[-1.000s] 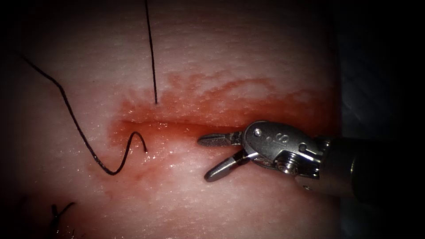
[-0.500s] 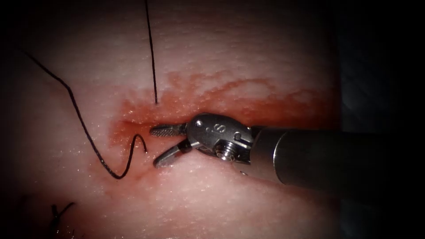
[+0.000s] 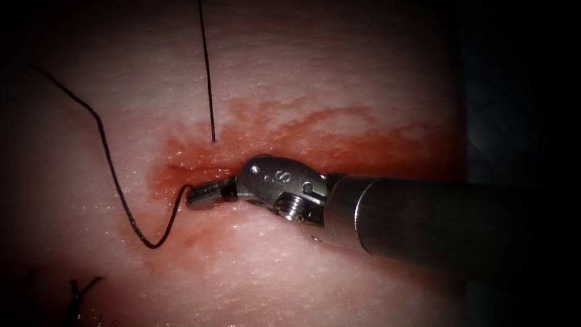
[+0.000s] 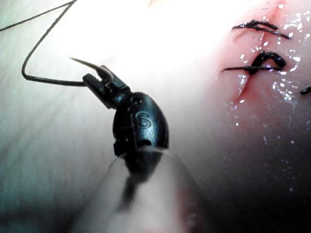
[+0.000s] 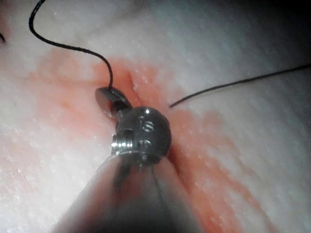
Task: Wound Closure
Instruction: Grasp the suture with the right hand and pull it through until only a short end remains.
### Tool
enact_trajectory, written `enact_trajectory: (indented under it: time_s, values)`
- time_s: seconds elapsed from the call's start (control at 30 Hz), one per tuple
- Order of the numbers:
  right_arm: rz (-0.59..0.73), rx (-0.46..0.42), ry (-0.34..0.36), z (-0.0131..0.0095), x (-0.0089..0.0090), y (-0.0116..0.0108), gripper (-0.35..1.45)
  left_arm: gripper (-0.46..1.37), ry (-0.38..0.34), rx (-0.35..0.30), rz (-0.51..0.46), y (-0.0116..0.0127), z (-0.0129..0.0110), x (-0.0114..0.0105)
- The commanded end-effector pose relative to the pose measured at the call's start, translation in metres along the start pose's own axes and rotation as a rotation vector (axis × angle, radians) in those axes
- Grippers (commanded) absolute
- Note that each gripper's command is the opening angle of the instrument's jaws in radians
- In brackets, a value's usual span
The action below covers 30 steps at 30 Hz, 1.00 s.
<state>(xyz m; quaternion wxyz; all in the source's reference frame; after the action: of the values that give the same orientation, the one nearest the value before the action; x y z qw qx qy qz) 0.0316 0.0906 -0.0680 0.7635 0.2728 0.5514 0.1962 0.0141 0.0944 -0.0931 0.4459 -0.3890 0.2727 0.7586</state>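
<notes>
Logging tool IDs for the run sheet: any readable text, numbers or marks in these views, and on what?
"S": silver metal wrist housing of the right arm's tool, fingers shut on the dark thread.
"S": dark wrist housing of the left arm's tool, fingers shut on the curved steel needle, tip free of the pale tissue.
Right wrist view: housing mark too blurred to read.

Right hand [image 5: 108, 98], apparently clamped on thread [image 5: 73, 47], over reddened tissue [image 5: 58, 145].
</notes>
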Motion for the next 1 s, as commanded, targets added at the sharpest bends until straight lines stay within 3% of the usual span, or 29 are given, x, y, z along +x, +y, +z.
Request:
enact_trajectory:
  time_s: [0.03, 0.27, 0.57, 0.73, 1.0]
  values:
    - [0.004, -0.001, -0.004, 0.0000, 0.0001, -0.0003, -0.35, -0.35, 0.003, -0.012, -0.005, 0.0002, 0.0001, 0.0001]
    - [-0.018, 0.117, -0.070, 0.0000, 0.0008, -0.0044, -0.35, -0.35, 0.015, -0.054, -0.027, 0.0023, 0.0022, 0.0018]
    - [0.036, 0.289, -0.167, -0.0002, 0.0029, -0.0133, -0.35, -0.35, -0.008, -0.118, -0.034, 0.0050, 0.0052, 0.0017]
    - [0.057, 0.328, -0.197, -0.0001, 0.0039, -0.0165, -0.35, -0.35, -0.031, -0.143, -0.041, 0.0054, 0.0063, 0.0008]
    - [0.059, 0.435, -0.283, 0.0002, 0.0039, -0.0205, -0.35, -0.35, -0.059, -0.174, -0.052, 0.0060, 0.0085, -0.0021]
